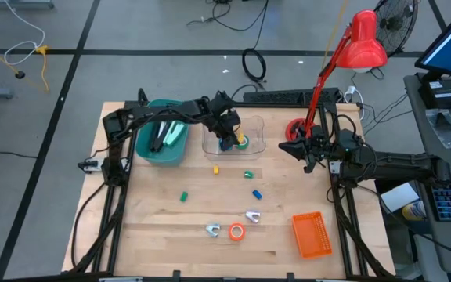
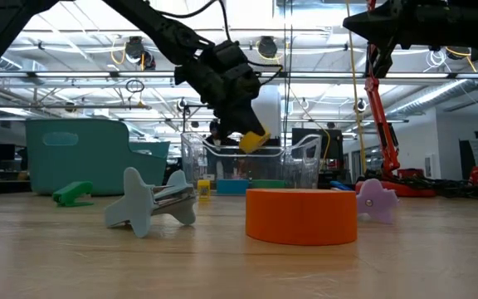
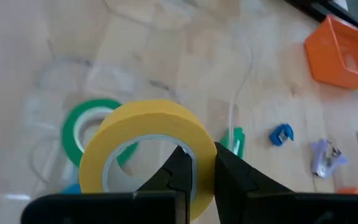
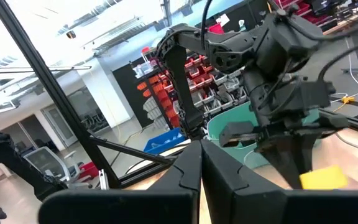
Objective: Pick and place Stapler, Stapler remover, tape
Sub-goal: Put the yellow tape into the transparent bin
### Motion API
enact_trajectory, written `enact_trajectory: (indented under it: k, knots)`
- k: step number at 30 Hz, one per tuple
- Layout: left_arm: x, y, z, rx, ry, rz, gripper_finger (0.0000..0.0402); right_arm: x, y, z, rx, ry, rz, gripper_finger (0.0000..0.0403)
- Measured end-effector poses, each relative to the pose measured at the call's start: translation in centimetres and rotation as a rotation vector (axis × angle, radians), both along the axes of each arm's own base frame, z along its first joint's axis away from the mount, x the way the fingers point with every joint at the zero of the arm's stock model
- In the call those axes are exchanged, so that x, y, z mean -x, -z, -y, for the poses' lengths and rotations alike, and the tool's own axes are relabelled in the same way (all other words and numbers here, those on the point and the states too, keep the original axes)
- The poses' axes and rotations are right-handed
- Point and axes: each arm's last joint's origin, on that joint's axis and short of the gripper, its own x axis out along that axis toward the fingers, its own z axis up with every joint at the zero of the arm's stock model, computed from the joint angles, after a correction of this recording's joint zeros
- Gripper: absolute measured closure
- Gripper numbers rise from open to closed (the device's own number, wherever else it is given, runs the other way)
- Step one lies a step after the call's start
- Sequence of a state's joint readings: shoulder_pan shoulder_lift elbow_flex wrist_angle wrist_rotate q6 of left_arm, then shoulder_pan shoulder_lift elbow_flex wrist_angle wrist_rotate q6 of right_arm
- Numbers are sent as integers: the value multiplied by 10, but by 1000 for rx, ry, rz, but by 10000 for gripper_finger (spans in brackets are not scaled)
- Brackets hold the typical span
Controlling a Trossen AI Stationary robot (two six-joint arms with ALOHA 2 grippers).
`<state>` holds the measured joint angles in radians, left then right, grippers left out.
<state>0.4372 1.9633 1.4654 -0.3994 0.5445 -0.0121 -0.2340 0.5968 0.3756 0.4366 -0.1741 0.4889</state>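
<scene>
My left gripper [image 3: 197, 160] hangs over the clear container [image 1: 255, 130] behind the table's middle, shut on the yellow tape roll [image 3: 148, 124], which also shows in the low view [image 2: 254, 140]. Below it, inside the container, lies the green tape roll [image 3: 79, 127], with a bit of blue beside it. The orange tape roll [image 1: 236, 231] lies flat near the table's near edge. Two staple removers [image 1: 212, 229] [image 1: 253, 216] lie beside it. Small staplers, green [image 1: 185, 196] and blue [image 1: 256, 193], lie on the table's middle. My right gripper [image 4: 201, 163] waits shut at the table's right side. My left gripper holds the yellow tape roll by its ring wall [image 3: 199, 144], with one finger [image 3: 176, 171] inside the hollow centre and the other [image 3: 235, 177] outside. The fingers come from above, pointing down. The roll is lifted clear above the clear container, tilted.
A teal bin [image 1: 161, 142] stands left of the clear container. An orange basket [image 1: 312, 235] sits at the table's near right. A red desk lamp [image 1: 343, 59] rises at the far right. More small staplers, yellow [image 1: 216, 168] and green [image 1: 248, 174], lie mid-table.
</scene>
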Motion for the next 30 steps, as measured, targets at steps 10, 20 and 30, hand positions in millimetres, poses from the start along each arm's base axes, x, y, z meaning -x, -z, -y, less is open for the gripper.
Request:
enact_trajectory:
  k: [10, 20, 30]
  knots:
    - [-2, 17, 2, -65, 8, -82, 366, 0, 0, 1, -6, 23, 1, 399]
    - [-1, 35, 1, -122, 11, -174, 366, 0, 0, 1, -24, 21, 2, 399]
    - [0, 36, -1, -146, -3, -194, 366, 0, 0, 1, -26, 21, 2, 399]
